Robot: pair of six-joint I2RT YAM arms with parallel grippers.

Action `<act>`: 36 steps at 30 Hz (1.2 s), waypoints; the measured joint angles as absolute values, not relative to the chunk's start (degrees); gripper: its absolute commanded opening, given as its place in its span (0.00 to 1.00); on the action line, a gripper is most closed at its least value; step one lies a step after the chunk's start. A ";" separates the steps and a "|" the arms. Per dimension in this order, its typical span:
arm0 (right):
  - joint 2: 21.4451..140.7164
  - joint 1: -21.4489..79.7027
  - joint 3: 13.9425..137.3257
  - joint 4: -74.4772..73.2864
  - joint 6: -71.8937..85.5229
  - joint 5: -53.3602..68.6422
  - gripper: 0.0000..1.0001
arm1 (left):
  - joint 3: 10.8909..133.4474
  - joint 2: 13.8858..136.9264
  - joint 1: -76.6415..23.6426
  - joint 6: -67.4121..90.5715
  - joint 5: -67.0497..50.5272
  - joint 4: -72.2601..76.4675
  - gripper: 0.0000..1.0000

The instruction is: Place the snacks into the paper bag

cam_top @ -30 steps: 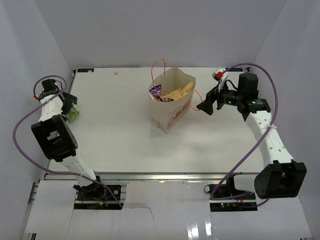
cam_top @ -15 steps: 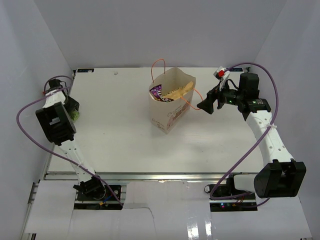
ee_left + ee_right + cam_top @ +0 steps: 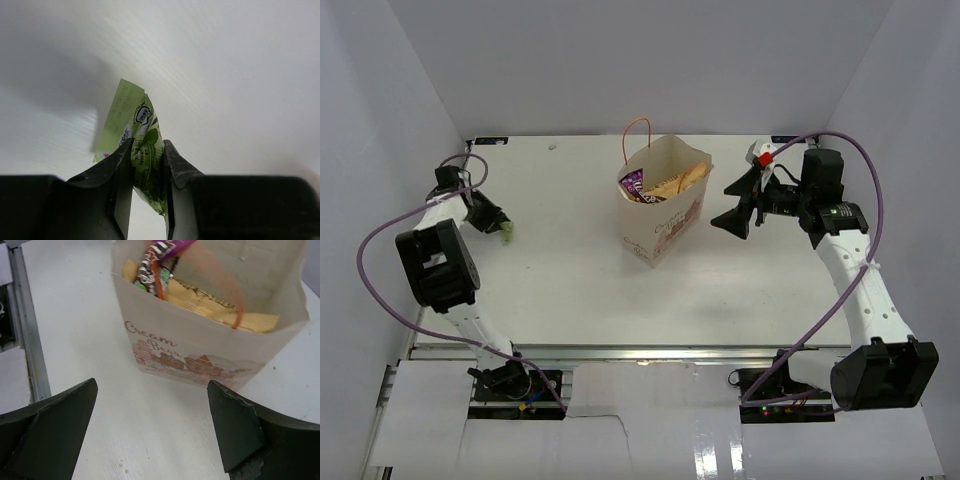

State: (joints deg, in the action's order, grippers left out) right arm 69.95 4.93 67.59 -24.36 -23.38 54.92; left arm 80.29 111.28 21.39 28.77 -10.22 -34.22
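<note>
Lab booth: blank white walls point(image 3: 640, 60), white table point(image 3: 560, 280)

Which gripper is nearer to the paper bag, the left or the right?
Right. The right gripper hangs open beside the paper bag, facing its printed side; the left gripper is far off near the left edge of the table, shut on a green packet.

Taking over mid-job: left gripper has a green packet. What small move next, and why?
Probably carry the green packet toward the open top of the paper bag. The left gripper is shut on the packet near the left edge of the table, well apart from the bag, which stands upright mid-table. The right gripper hangs open beside the bag.
</note>
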 measured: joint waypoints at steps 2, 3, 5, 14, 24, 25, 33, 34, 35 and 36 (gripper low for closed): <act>68.05 6.55 67.59 -25.41 -26.06 56.75 0.97 | 75.26 105.95 18.72 29.71 -19.29 -30.65 0.25; 67.05 8.36 67.61 -25.78 -27.51 56.90 0.97 | 72.90 103.31 17.17 30.30 -22.90 -28.86 0.25; 65.95 12.73 67.92 -26.72 -29.50 56.55 0.96 | 68.49 97.25 13.23 31.59 -29.39 -25.65 0.24; 68.12 38.28 72.23 -26.59 -33.80 42.50 0.98 | 48.82 64.82 3.66 40.25 -44.71 -14.37 0.24; 74.85 65.43 71.53 -4.56 -30.35 12.56 0.91 | 39.29 41.98 3.66 53.52 -48.38 -12.16 0.23; 76.25 67.66 71.24 -2.35 -29.91 8.91 0.90 | 38.85 40.58 3.64 55.29 -47.79 -12.29 0.23; 86.98 74.26 70.96 8.38 -26.87 -10.70 0.90 | 38.30 32.69 3.62 69.23 -41.85 -14.02 0.24; 87.83 74.26 70.96 9.02 -26.70 -12.51 0.90 | 38.30 32.38 3.62 70.06 -41.23 -14.59 0.24; 88.44 74.24 71.05 9.63 -26.63 -14.00 0.90 | 38.30 32.18 3.62 70.83 -40.84 -15.16 0.24; 89.01 74.11 71.11 10.55 -26.57 -15.38 0.92 | 38.30 32.10 3.62 71.68 -40.47 -15.62 0.24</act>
